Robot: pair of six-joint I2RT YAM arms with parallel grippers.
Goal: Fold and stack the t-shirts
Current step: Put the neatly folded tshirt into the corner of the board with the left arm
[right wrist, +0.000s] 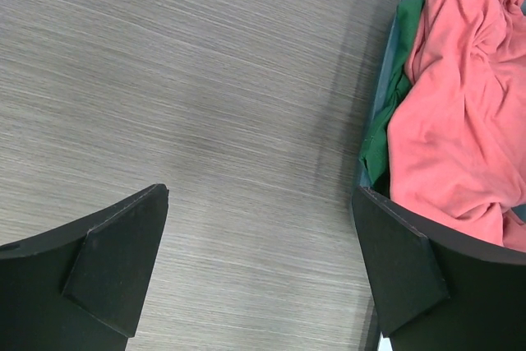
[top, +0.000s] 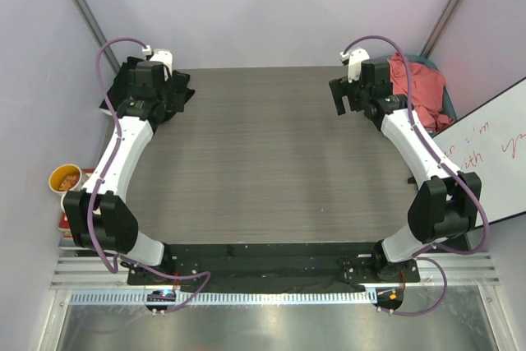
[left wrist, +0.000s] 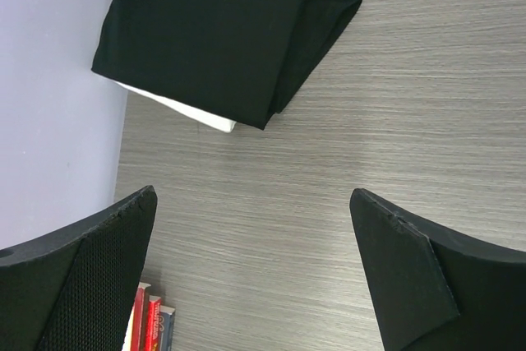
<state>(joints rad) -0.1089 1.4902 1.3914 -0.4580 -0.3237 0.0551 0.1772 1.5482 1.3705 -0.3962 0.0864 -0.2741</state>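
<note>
light: bright, even, diffuse | shadows: soft, faint on table point(right wrist: 337, 121) | focus: sharp in all views

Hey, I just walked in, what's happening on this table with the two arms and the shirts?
Two robot arms are folding and stacking t-shirts. Neither holds anything right now: the left pincer and the right pincer both hang open above the table. Near the left one, in the far-left corner, a folded black t-shirt lies on a white t-shirt. By the right one, a crumpled coral-pink t-shirt sits in a teal bin with some green cloth, not yet folded.
</note>
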